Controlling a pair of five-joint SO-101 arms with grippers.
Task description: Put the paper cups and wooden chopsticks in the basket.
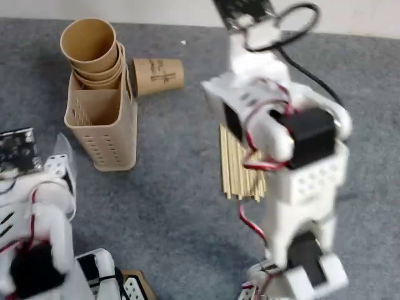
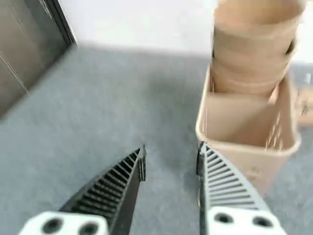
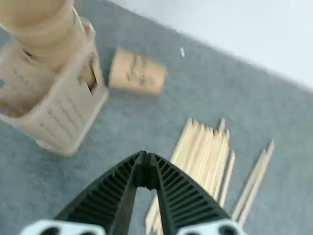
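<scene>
Grey carpeted surface [image 1: 175,212]. Chopsticks [image 3: 205,152]: light, stiff, roll-prone; they lie loose on the carpet. My right pincer [image 3: 145,159] pressed together, empty; left pincer [image 2: 171,152] spread near basket [image 2: 244,159].

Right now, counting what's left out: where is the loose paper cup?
In the high view the loose paper cup lies on its side just right of the basket, beside the stacked cups.
</scene>
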